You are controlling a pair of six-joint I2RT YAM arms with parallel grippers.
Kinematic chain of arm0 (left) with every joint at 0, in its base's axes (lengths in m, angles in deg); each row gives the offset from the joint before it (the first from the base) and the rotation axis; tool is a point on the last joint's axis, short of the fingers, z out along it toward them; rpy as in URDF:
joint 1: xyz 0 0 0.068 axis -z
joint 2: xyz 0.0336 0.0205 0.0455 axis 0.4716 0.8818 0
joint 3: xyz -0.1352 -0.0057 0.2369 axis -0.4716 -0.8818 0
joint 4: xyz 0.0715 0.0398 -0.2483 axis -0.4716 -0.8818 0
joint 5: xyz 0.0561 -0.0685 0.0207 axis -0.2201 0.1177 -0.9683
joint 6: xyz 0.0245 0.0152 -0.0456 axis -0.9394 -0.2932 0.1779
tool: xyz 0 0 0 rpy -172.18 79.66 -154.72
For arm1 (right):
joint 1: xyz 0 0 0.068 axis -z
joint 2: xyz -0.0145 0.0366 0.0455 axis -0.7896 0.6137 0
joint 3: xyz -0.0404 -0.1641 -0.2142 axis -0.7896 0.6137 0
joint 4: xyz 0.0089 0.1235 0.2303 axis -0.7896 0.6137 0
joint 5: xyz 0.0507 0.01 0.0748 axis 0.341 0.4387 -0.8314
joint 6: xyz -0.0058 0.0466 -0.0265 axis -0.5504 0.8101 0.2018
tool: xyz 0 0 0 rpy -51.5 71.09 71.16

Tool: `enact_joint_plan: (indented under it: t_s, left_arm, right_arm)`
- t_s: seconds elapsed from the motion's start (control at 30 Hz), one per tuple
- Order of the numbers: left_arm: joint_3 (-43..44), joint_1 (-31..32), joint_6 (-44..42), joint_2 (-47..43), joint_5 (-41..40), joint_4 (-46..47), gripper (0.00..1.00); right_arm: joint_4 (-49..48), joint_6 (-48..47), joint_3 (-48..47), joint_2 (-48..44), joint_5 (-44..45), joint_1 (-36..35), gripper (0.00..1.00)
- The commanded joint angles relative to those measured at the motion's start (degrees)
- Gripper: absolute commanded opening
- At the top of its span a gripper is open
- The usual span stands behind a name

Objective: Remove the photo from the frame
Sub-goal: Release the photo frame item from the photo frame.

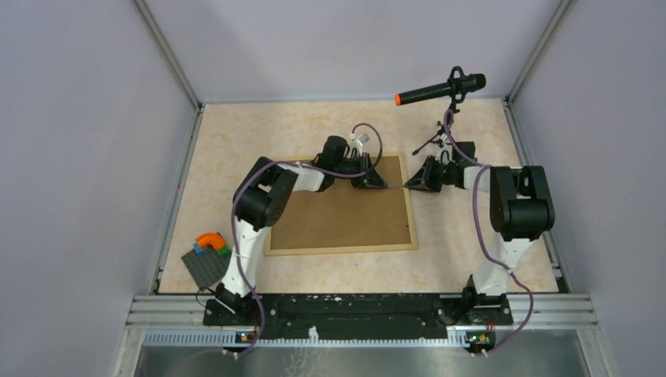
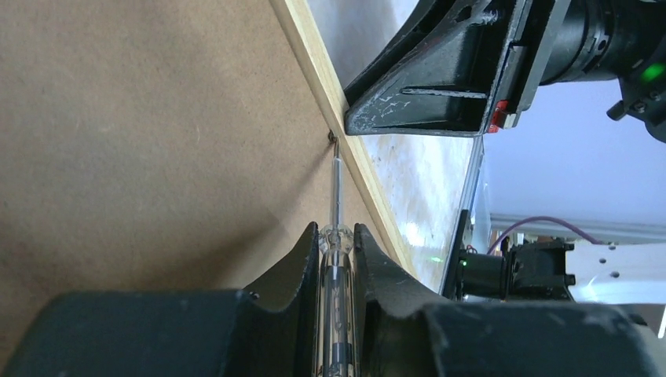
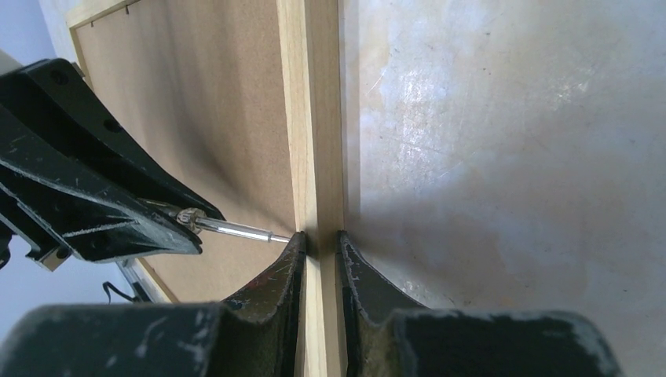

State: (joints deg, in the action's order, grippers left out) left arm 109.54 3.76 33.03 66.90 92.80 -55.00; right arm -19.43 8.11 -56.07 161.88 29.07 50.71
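Note:
The light-wood frame (image 1: 342,248) lies back side up, its brown fibreboard back (image 1: 345,216) showing. The photo is hidden under that board. My left gripper (image 1: 380,182) is shut on a clear-handled screwdriver (image 2: 336,267); its metal tip (image 2: 334,145) touches a small tab at the frame's right rail (image 2: 338,102). My right gripper (image 1: 410,183) is shut on that same rail (image 3: 320,141), one finger inside and one outside. The screwdriver shaft (image 3: 239,231) shows in the right wrist view, beside my inner finger (image 3: 283,271).
A microphone with an orange tip (image 1: 440,90) stands on a small tripod at the back right. A dark grey studded baseplate (image 1: 206,267) with orange, blue and green bricks (image 1: 210,243) sits at the front left. Metal rails edge the table.

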Motion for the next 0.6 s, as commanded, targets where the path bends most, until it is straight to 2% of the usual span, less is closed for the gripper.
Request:
enact_joint_plan:
  t_s: [0.0,0.13,0.27,0.57]
  left_arm:
    - [-2.9,1.3,2.6,-5.3,-5.6,-2.4,0.00]
    - [-2.9,1.2,4.4,-6.0,-6.2,-4.4,0.00]
    - [-5.1,0.7,10.5,-5.9,-5.3,1.0,0.00]
    - [-9.4,-3.1,16.6,-6.7,-0.3,7.0,0.00]
  right_arm:
    - [3.1,-0.1,2.2,2.6,6.1,-2.9,0.00]
    - [3.1,0.4,2.0,2.9,6.6,-2.9,0.00]
    - [3.3,0.5,1.9,2.9,6.4,-2.9,0.00]
    - [2.6,1.6,2.8,2.6,6.5,-2.9,0.00]
